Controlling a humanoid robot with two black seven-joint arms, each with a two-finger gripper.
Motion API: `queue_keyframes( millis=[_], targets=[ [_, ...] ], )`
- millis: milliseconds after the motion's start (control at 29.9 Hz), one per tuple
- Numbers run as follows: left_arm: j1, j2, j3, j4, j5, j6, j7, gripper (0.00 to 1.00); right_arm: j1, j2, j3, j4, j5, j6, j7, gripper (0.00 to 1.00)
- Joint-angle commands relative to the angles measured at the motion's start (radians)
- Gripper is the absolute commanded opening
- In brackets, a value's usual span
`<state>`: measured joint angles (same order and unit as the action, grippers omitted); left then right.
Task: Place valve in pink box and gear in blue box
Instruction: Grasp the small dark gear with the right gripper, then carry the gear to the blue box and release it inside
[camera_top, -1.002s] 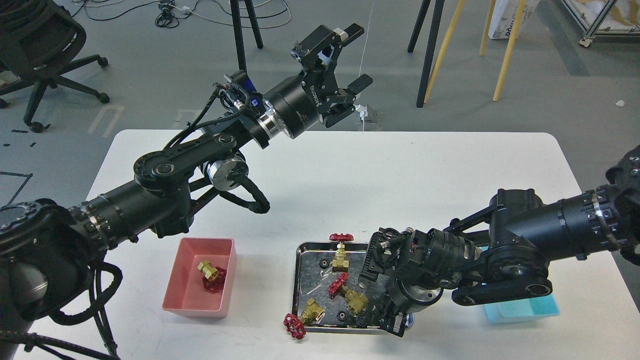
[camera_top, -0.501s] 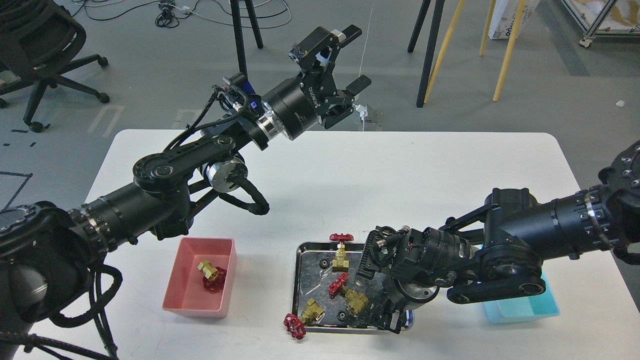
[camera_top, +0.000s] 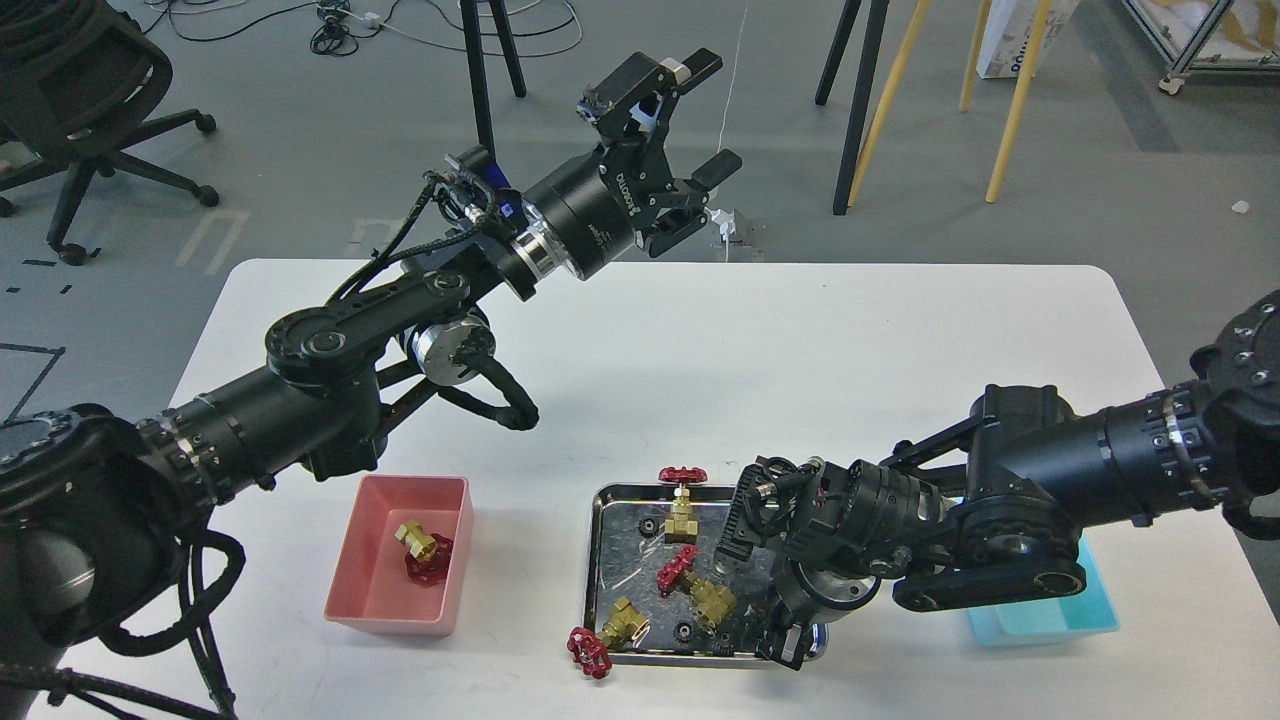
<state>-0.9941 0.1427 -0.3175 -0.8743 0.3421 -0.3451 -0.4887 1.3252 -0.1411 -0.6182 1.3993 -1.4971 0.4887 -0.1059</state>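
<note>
White table, rounded corners; near edge cut off by the frame.

Right pincer: dark, pointing down over the right end of the steel tray; its fingers merge with the arm and the tray's reflections, so whether it is wide, narrow or holding anything cannot be told. The tray's right side is hidden under the wrist.

Left pincer: raised beyond the table's far edge, fingers spread wide, nothing between them. White lettering on its body is too small to read with certainty.

Pink box: left of the tray, holding one valve lying on its side.

On the tray: one valve lying at the far rim, one lying mid-tray, one with its handwheel hanging over the near-left rim. Small black gears lie among them; exact count unclear.

Blue box: right of the tray, largely covered by the right arm; contents not visible.
</note>
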Motion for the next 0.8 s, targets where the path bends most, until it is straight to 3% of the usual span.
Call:
queue_keyframes(
  millis=[0, 134, 368, 568, 768],
  targets=[
    [0.0, 0.0, 0.0, 0.0, 0.0, 0.0, 0.0, 0.99, -0.001, 0.001, 0.0, -0.006, 0.0, 0.0, -0.001, 0.37],
    [0.0, 0.0, 0.0, 0.0, 0.0, 0.0, 0.0, 0.99, 0.0, 0.003, 0.002, -0.006, 0.0, 0.0, -0.001, 0.31],
    [0.0, 0.0, 0.0, -0.002, 0.0, 0.0, 0.0, 0.99, 0.0, 0.001, 0.002, -0.008, 0.002, 0.0, 0.0, 0.03],
    [0.0, 0.0, 0.0, -0.002, 0.0, 0.0, 0.0, 0.99, 0.044, -0.014, 0.028, 0.001, 0.012, 0.0, 0.002, 0.0],
    [0.0, 0.0, 0.001, -0.002, 0.0, 0.0, 0.0, 0.99, 0.166, -0.19, 0.097, 0.076, 0.021, 0.0, 0.003, 0.0]
  ],
)
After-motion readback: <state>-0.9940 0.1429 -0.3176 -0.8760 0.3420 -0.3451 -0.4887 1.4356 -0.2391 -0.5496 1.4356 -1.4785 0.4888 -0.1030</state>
